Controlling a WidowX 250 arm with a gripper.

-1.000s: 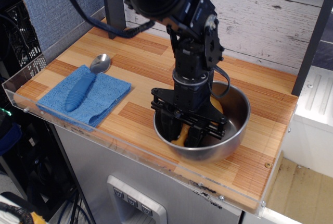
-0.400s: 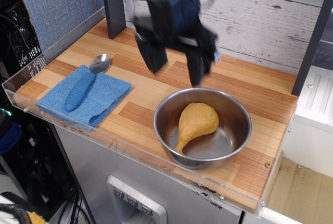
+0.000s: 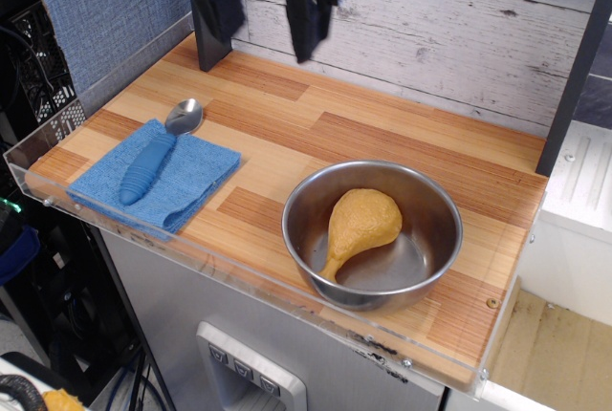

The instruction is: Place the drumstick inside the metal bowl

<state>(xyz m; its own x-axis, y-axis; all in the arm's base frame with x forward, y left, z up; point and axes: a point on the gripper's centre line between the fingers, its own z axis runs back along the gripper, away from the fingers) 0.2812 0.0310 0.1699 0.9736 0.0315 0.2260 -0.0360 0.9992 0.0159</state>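
The golden-tan drumstick [image 3: 360, 225] lies inside the shiny metal bowl [image 3: 435, 201] at the front right of the wooden counter, its bone tip pointing to the front left. My gripper [image 3: 260, 27] is high above the back of the counter, far up and left of the bowl. It is open and empty, with its two dark fingers [image 3: 306, 19] spread wide apart.
A blue cloth [image 3: 191, 182] lies at the front left with a blue-handled metal spoon [image 3: 158, 155] on it. A clear plastic lip [image 3: 220, 260] runs along the counter's front and left edges. A dark post [image 3: 208, 33] stands at the back left, another [image 3: 574, 76] at the right.
My gripper was down in the bowl around the drumstick. It has let go, risen and moved up and to the back left. The drumstick stays in the bowl.
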